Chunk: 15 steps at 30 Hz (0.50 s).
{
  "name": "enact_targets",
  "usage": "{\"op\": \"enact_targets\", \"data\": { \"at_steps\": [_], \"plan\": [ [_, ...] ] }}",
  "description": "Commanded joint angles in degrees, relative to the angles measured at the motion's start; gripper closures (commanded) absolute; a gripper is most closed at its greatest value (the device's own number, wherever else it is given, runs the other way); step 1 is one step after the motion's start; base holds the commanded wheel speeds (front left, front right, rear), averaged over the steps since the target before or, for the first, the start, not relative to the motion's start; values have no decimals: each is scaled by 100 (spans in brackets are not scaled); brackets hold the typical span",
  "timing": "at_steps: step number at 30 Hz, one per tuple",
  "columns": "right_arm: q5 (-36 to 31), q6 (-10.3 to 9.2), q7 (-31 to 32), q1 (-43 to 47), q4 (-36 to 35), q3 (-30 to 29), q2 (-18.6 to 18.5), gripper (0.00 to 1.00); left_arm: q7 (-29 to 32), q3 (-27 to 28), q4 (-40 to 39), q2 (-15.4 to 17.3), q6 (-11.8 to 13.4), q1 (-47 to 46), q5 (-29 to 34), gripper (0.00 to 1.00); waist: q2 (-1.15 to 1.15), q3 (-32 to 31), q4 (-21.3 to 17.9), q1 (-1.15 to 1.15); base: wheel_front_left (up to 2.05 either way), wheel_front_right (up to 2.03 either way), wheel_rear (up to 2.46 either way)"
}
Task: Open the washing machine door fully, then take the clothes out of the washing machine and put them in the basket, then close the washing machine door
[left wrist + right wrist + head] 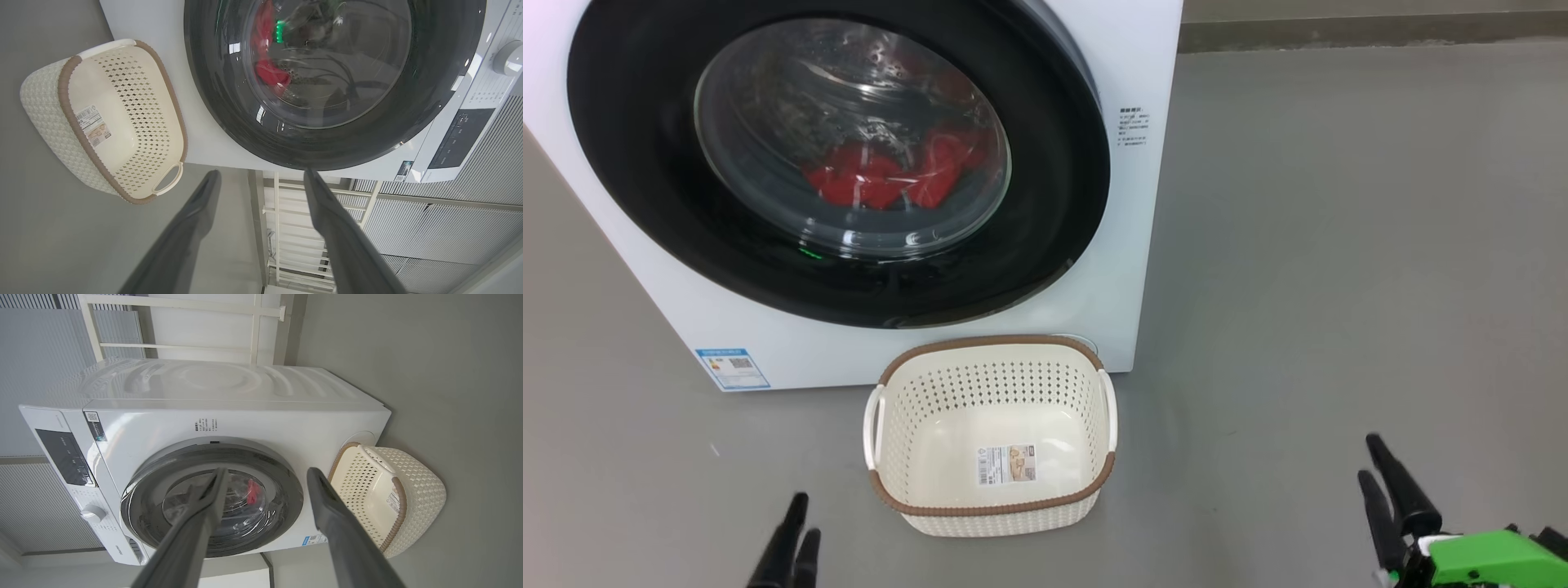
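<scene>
Left claw (pixel 803 516) and right claw (pixel 1369 459) hang low in the bottom corners of the head view, both empty, over the matt grey floor (pixel 1339 245). The washing machine door (pixel 1062 188) sits shut against the white washing machine (pixel 1115 278), the clothes (pixel 882 175) lie in a red heap behind its bulging glass, and the empty basket (pixel 988 341) stands on the floor just in front. In the left wrist view that claw's dark fingers (pixel 192 220) stand well apart with nothing between them, pointing towards the door's glossy black rim, with the basket's perforated cream wall and brown woven-look rim off to one side. In the right wrist view the fingers (pixel 335 514) are spread wider still, holding nothing, with the door and basket ahead of them. The door looks rigid and smooth, probably slippery on its face, so hooking its outer edge seems wiser than pinching; which side the hinge is on cannot be told. The clothes look soft, light and limp, best pinched at a bunched fold. The basket looks like light, stiff plastic and may slide if nudged.
</scene>
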Motion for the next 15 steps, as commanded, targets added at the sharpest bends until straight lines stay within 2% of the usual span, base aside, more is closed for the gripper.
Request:
{"op": "enact_targets", "data": {
  "at_steps": [1,5,9,15],
  "plan": [
    [-10,8,-32,-169,-129,19,-51,0,-32,-13,-117,43,2,-157,-2,0,0,1,0,2,0,0,0],
    [-29,9,-84,-236,-107,83,-57,0,-85,-84,-86,48,1,-237,-7,0,0,-12,-1,13,0,0,0],
    [-74,10,-144,-306,-83,160,-70,0,-143,-161,-57,55,-2,-318,1,0,0,-1,-3,2,0,0,0],
    [-219,11,-265,-427,-36,289,-104,0,-267,-296,-15,87,-7,-453,116,0,0,6,-4,0,0,0,0]
  ]
}}
